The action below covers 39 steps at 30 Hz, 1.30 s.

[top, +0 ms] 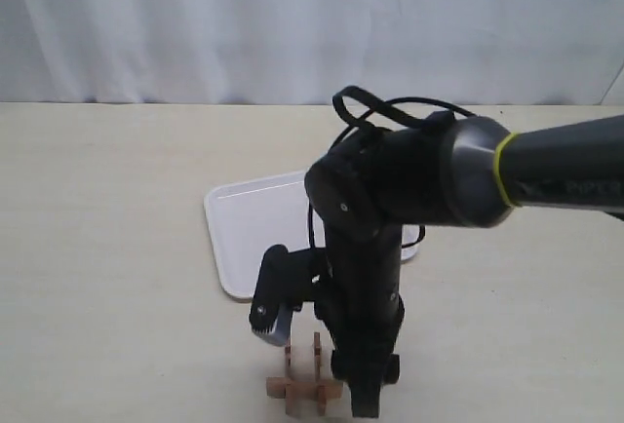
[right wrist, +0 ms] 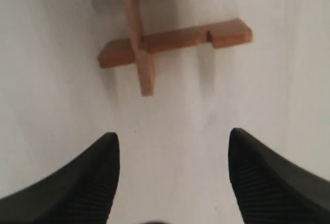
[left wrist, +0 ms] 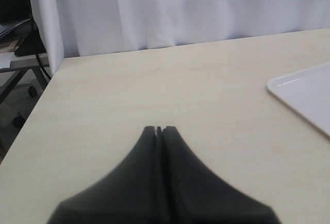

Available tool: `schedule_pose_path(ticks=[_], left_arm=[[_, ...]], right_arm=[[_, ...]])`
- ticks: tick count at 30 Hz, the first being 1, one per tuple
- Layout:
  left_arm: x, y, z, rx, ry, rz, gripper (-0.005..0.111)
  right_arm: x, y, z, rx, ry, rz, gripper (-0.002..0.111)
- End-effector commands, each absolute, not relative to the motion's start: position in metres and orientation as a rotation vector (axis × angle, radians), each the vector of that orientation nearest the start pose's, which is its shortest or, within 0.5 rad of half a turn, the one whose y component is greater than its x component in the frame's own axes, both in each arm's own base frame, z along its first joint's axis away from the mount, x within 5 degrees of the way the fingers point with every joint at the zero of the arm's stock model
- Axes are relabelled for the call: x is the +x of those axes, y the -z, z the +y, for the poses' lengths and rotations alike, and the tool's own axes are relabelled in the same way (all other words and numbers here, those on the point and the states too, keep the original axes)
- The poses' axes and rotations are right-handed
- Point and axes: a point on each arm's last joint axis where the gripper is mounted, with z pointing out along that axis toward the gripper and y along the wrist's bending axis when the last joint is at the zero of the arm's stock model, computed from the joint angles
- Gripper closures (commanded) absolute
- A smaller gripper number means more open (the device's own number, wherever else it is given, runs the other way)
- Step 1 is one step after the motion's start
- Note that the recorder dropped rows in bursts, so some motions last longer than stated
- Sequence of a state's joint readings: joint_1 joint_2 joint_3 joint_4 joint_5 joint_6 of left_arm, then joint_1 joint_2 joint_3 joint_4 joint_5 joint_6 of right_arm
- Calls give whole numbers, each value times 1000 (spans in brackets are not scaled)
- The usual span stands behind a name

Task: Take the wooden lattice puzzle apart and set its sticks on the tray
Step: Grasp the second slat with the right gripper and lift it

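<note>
Right gripper [right wrist: 172, 141] part open and empty, just short of wooden lattice puzzle [right wrist: 170, 38] on table [top: 117, 248]; left gripper [left wrist: 159, 129] closed; tray [top: 253, 223] apart.

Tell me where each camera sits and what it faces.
Exterior: off the arms, looking down at the tray, lattice puzzle and right arm.
Left wrist: behind the shut left gripper, facing table and curtain.
Right wrist: behind the open right gripper, looking down at the table.
Shared: exterior and right wrist both show the lattice puzzle.
</note>
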<state>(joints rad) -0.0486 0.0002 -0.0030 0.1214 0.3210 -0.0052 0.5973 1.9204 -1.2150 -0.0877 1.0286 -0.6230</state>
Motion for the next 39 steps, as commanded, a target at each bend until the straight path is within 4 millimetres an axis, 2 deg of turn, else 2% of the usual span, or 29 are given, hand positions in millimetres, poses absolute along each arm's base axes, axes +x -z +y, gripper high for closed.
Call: schedule_pose_path(ticks=[1,6,14,23,26,34,39], left_arm=[[54,-186,0,114,-65,1785,107],[54,-186,0,114,-65,1785,107],[54,-186,0,114,-65,1785,107],[54,-186,0,114,-65,1785,107],[54,-186,0,114,-65,1785,107],[54,-186,0,114,-65,1785,107],[54,-186,0,114,-65,1785,107]], right_arm=[[276,-140,188,-1982,78,2445,50],[270,-122,184,-2026,73,2412,50],[275,-121,194,-1907,18,2356,54],[275,-121,194,-1912,22,2354,55],[275,-121,194,-1918,21,2361,63],[272,-121,191,-1962,26,2382,104],[271,-121,190,-1980,29,2379,104]])
